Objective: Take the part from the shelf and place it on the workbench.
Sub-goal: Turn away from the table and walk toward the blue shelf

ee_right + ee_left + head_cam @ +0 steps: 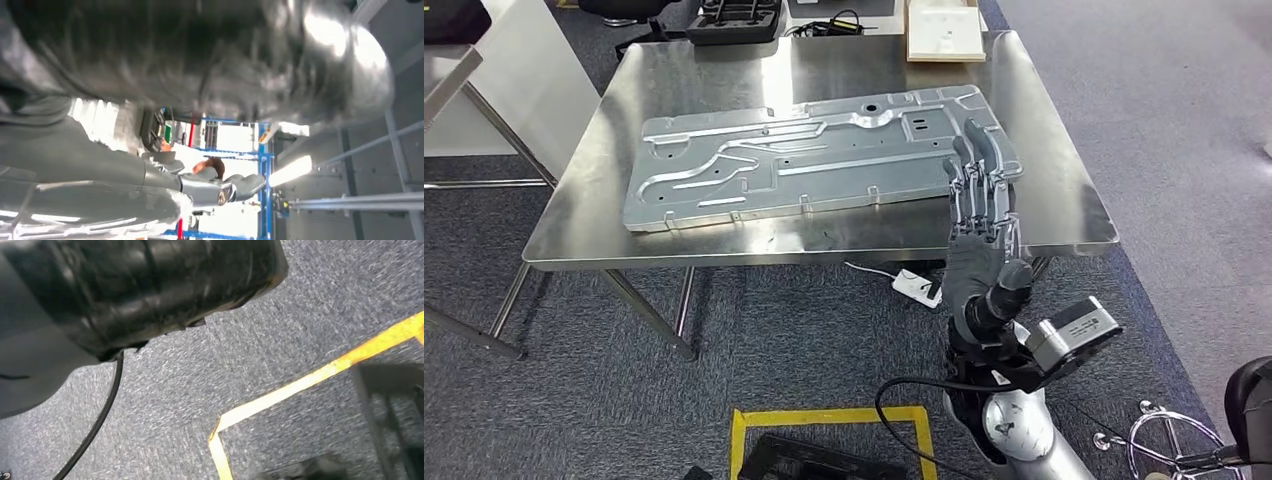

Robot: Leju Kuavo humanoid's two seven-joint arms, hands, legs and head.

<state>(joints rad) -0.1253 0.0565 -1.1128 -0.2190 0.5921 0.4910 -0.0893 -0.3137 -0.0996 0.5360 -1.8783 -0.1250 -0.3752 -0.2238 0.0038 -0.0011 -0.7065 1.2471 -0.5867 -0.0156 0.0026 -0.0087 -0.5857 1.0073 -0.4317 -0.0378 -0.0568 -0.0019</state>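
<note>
You are looking down at a shiny metal workbench [1064, 215] standing on a grey carpet [574, 400]; a white table [514, 70] is standing off to its far left; the part [814, 155], a long flat grey metal panel with bumps and grooves, is lying flat on the workbench, stretching from the left side across to the right side, and it is already off the shelf; a black case [734, 20] is sitting past the far edge of the workbench, and a pale flat box [944, 30] is resting at the far edge to the right of it; under the near edge a white power strip [916, 287] is lying on the carpet; yellow tape [824, 418] is making a box shape on the floor close to you; your right hand [980, 215] is reaching up at the right end of the part, with its fingers [974, 170] straight and spread apart and holding nothing; the fingertips are sitting over the near right corner of the part, but you cannot tell if they are touching it; in the left wrist view the yellow tape is running across the carpet, and you cannot tell what your left hand's fingers are doing; in the right wrist view your fingers and a blue frame behind them show fairly clearly.
</note>
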